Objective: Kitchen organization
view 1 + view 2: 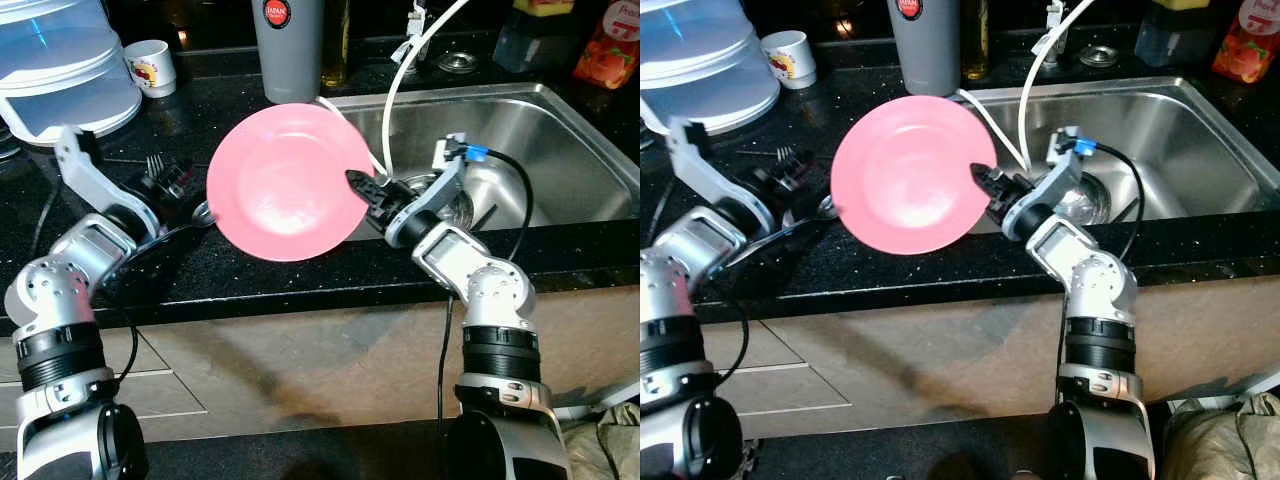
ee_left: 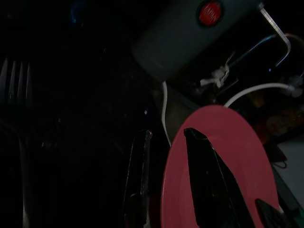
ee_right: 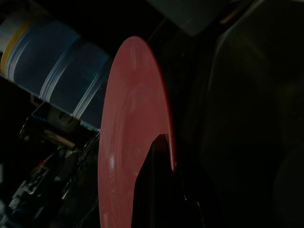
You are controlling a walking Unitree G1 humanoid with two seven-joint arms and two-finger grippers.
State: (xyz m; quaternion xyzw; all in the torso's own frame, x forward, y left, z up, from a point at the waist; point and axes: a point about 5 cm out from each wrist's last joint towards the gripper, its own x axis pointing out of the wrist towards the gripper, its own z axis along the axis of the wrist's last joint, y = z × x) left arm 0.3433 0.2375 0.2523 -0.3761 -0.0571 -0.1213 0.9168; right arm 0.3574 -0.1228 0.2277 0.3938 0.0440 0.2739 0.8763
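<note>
Over the black counter, right fingers pinch a glossy pink plate; left fingers' state unclear.

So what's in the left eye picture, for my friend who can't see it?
A robot holds a round pink plate above a black kitchen counter; its right gripper pinches the plate's edge beside a steel sink, and its left gripper is empty near the opposite edge. A fork, a white mug and a grey tumbler sit behind.

White hose over steel sink
</note>
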